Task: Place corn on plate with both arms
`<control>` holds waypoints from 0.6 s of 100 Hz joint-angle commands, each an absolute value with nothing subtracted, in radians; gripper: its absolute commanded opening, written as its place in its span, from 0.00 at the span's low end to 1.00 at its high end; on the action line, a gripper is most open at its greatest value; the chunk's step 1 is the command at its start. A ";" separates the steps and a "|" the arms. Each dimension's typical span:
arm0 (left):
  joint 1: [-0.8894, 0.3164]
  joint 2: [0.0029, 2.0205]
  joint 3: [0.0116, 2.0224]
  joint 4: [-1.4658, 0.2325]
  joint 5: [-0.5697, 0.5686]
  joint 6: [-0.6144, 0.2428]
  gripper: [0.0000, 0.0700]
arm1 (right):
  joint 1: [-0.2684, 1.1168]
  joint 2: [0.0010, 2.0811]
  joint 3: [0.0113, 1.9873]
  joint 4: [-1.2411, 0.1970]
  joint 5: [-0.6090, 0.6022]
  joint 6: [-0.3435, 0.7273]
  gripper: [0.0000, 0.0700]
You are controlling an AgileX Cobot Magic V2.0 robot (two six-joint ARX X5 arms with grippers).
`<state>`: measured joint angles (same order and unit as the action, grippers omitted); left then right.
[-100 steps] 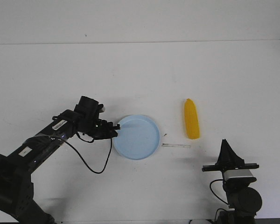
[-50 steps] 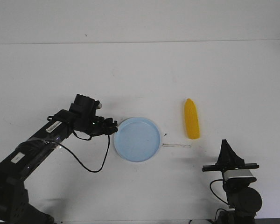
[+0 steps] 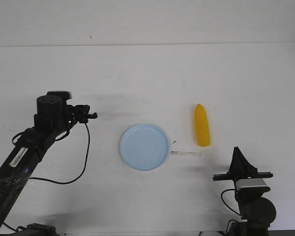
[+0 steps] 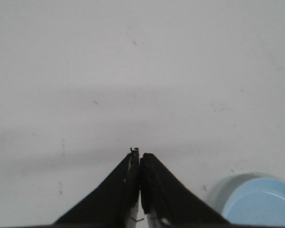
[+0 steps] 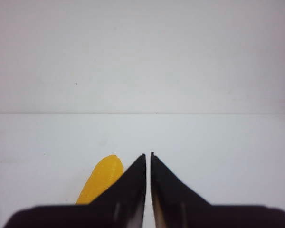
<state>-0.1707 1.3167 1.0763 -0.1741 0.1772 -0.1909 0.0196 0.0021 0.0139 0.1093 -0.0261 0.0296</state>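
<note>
The corn (image 3: 202,125) lies flat on the white desk (image 3: 147,73), to the right of the plate (image 3: 144,146) and clear of its rim, with the tapered tip pointing away from the robot. It is judged to be a light, rigid plastic item with a smooth, rounded skin, so slipping or rolling between the fingers is to be expected. A hold across the thick middle of the cob, with the fingers set crosswise to its length, is judged the most secure; the tapered tip should be avoided.

The plate is empty and is likewise judged light, so it may slide if it is nudged.

The right claw (image 5: 148,156) is parked low near the robot, on the near side of the corn. In the right wrist view its two fingers are nearly together, with only a thin gap between the tips, and nothing is gripped. The left claw (image 3: 90,116) is raised well to the left of the plate; its fingers are pressed together on nothing.

A thin pale strip (image 3: 185,154) lies on the desk between the plate and the corn's near end. Nothing is seen to block a path from the corn to the plate.
</note>
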 commanded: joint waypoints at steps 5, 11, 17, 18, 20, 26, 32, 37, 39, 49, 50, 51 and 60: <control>-0.144 1.234 0.968 -0.010 0.147 -0.116 0.00 | 0.020 0.001 0.013 0.120 -0.026 0.025 0.02; -0.125 1.172 0.895 0.070 0.145 -0.115 0.00 | 0.020 0.001 0.013 0.120 -0.026 0.025 0.02; -0.107 1.111 0.830 0.129 0.144 -0.115 0.00 | 0.020 0.001 0.013 0.120 -0.026 0.025 0.02; -0.102 1.094 0.814 0.141 0.142 -0.115 0.00 | 0.020 0.001 0.013 0.120 -0.026 0.025 0.02; -0.097 1.072 0.794 0.155 0.136 -0.115 0.00 | 0.020 0.001 0.012 0.120 -0.026 0.025 0.02; -0.083 1.005 0.735 0.181 0.097 -0.105 0.00 | 0.020 0.001 0.013 0.120 -0.026 0.025 0.02; -0.074 0.940 0.684 0.183 0.045 -0.067 0.00 | 0.020 0.001 0.012 0.120 -0.026 0.025 0.02; -0.068 0.883 0.641 0.183 0.006 -0.032 0.00 | 0.020 0.001 0.013 0.120 -0.026 0.025 0.02; -0.066 0.860 0.625 0.183 -0.006 -0.022 0.00 | 0.020 0.001 0.013 0.120 -0.026 0.025 0.02; -0.057 0.746 0.550 0.181 -0.021 -0.008 0.00 | 0.020 0.001 0.013 0.120 -0.026 0.025 0.02; -0.057 0.734 0.543 0.181 -0.021 -0.008 0.00 | 0.020 0.001 0.013 0.120 -0.026 0.025 0.02; -0.057 0.723 0.536 0.181 -0.021 -0.008 0.00 | 0.020 0.001 0.013 0.120 -0.026 0.025 0.02; -0.057 0.625 0.481 0.181 -0.020 -0.008 0.00 | 0.020 0.001 0.013 0.120 -0.026 0.025 0.02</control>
<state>-0.0566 0.6746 0.4980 0.1696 -0.0208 -0.0311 0.0196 0.0021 0.0139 0.1093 -0.0261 0.0296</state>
